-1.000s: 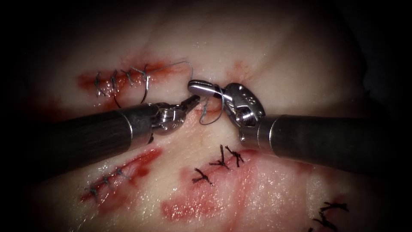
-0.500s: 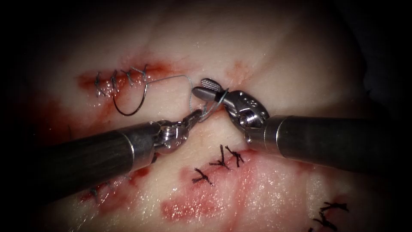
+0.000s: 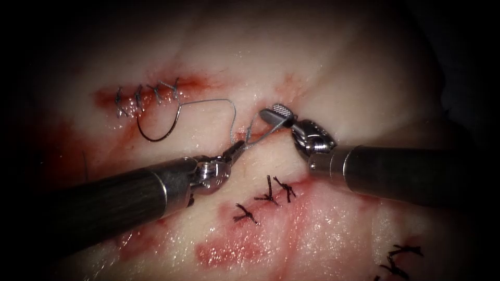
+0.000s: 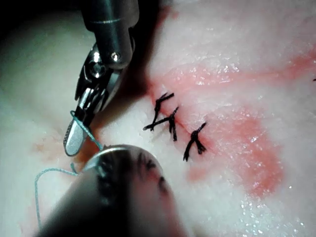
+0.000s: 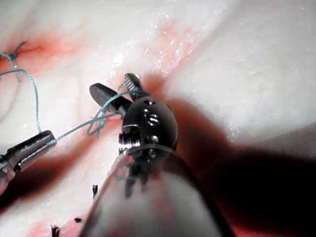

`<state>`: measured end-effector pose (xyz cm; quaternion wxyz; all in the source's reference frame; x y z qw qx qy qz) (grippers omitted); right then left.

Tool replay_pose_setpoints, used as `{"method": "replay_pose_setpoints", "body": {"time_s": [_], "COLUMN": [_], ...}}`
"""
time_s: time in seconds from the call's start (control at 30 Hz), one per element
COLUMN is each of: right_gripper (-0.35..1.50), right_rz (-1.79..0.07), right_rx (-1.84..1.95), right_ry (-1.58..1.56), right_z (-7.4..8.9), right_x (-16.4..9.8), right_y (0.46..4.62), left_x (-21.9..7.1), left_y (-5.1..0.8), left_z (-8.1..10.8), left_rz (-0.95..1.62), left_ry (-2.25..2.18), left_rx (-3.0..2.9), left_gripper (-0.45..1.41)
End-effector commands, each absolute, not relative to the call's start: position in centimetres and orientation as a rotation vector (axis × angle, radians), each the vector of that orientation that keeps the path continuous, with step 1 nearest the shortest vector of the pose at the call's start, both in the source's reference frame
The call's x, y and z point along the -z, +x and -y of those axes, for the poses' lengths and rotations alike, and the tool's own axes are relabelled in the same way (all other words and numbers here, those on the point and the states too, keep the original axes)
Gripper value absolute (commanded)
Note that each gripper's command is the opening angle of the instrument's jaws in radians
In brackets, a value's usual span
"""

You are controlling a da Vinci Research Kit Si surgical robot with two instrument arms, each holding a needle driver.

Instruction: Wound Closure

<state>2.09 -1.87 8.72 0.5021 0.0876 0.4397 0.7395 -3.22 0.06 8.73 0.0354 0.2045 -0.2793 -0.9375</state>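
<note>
Tissue (image 3: 323, 57), pale pork belly with a red-stained, partly stitched cut (image 3: 151, 93); the curved steel needle (image 3: 156, 127) lies loose just below the stitches.
My left pincer (image 3: 237, 148) is clamped on grey-blue thread (image 3: 208, 101); my right pincer (image 3: 276, 115) stands apart, thread looped round it. That loop could slip off. Its crossing is hard to read.

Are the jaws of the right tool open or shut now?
Open. On the right tool, two separate jaw tips are spread, and the thread loops around them.
</note>
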Motion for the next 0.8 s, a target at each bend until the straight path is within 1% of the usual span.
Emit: {"method": "replay_pose_setpoints", "body": {"time_s": [0.03, 0.07, 0.13, 0.27, 0.53, 0.67, 0.8], "right_gripper": [0.78, 0.81, 0.96, 0.99, 0.98, 1.03, 1.01], "right_rz": [-1.046, -1.041, -1.046, -1.040, -1.002, -0.963, -0.960], "right_rx": [-1.781, -1.777, -1.771, -1.770, -1.812, -1.843, -1.848], "right_ry": [0.223, 0.227, 0.234, 0.237, 0.273, 0.312, 0.314], "right_z": [1.89, 1.90, 1.88, 1.83, 1.77, 1.80, 1.80], "right_x": [-8.81, -8.83, -8.89, -8.94, -9.07, -9.24, -9.25], "right_y": [2.19, 2.20, 2.25, 2.30, 2.29, 2.28, 2.28], "left_x": [-8.77, -8.78, -8.78, -8.79, -8.80, -8.80, -8.79], "left_y": [-3.28, -3.28, -3.28, -3.28, -3.28, -3.28, -3.27], "left_z": [-0.11, -0.11, -0.11, -0.10, -0.08, -0.08, -0.07], "left_rz": [0.861, 0.861, 0.861, 0.856, 0.846, 0.841, 0.840], "left_ry": [0.631, 0.631, 0.631, 0.623, 0.621, 0.623, 0.627], "left_rx": [2.879, 2.879, 2.878, 2.880, 2.879, 2.879, 2.877], "left_gripper": [-0.45, -0.45, -0.45, -0.45, -0.45, -0.45, -0.45]}}
